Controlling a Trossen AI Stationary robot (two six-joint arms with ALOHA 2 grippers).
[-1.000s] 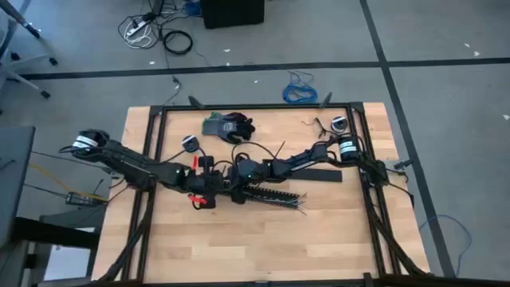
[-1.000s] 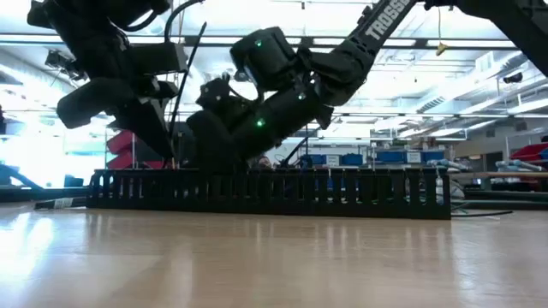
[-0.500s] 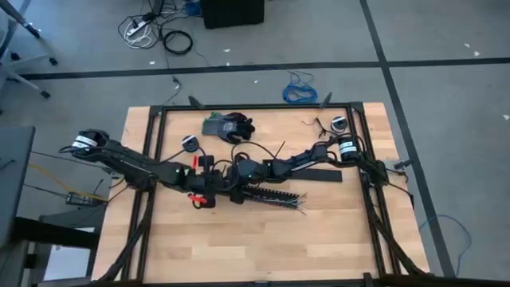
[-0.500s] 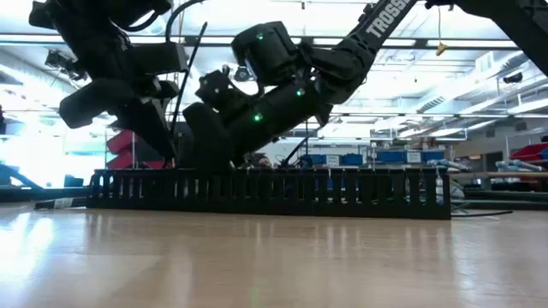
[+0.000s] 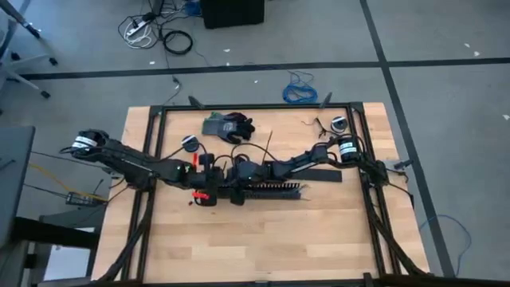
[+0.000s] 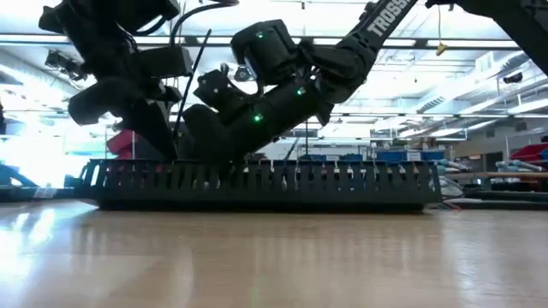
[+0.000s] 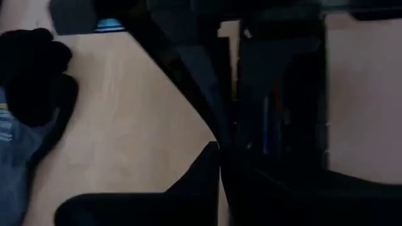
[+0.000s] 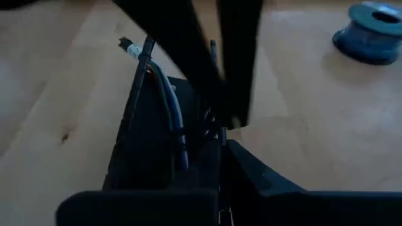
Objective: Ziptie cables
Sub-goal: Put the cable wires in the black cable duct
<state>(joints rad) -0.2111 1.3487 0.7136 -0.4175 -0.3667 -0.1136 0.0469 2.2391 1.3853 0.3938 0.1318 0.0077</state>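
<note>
Both grippers, left gripper [image 5: 209,190] and right gripper [image 5: 237,185], crowd one end of the slotted black duct [image 5: 269,190]; whether either is open I cannot tell. Just ahead of them the cables [image 8: 168,107] lie inside the duct. No fastened ziptie shows, so the tying looks unfinished.

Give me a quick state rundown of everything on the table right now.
slotted cable tray: tipped up on its long edge at table centre, both grippers at its left end.
cables: lying inside the tray.
flat black strip: lying beside the tray, under the right arm.
gloves: heaped at the far edge, untouched.
left gripper: down at the tray's left end.
right gripper: down beside it over the tray.
</note>
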